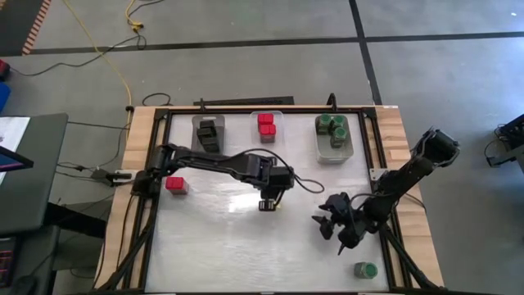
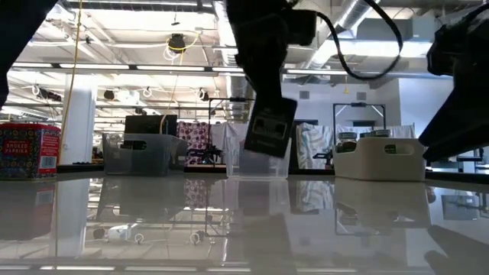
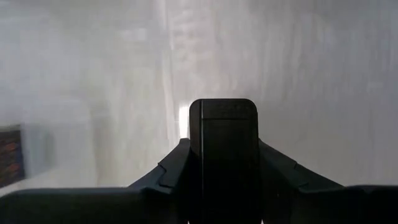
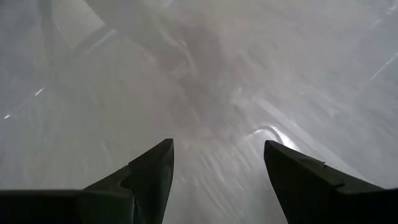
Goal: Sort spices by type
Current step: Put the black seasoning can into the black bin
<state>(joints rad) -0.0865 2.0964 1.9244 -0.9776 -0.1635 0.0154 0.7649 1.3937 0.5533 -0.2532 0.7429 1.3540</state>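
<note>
Nearest you, at the table's front right, a green-lidded jar (image 1: 366, 269) stands alone. The right gripper (image 1: 334, 223) hangs just behind it and a little left of it, its fingers (image 4: 149, 177) spread apart with only bare table between them. You would judge this arm the nearer one for that jar.

In mid-table, the left gripper (image 1: 269, 201) is closed on a black box (image 3: 223, 146). The left wrist view shows the box clamped between the fingers, its long axis running out along them. The low view shows the same box (image 2: 269, 130) hanging clear of the table and slightly tilted.

To the left, a red box (image 1: 176, 185) sits on the table beside the left arm's base, still unsorted.

Farthest back, three bins line the rear edge: the left bin (image 1: 196, 123) holding black boxes (image 1: 209, 132), the middle bin (image 1: 278, 116) holding red boxes (image 1: 266, 124), the right bin (image 1: 347, 152) holding green-lidded jars (image 1: 332, 127).

The relation you need: the left bin lies behind and to the left of the held box, well apart from it. The carry therefore probably runs back and leftward along the left arm's own reach, then down into that bin.
</note>
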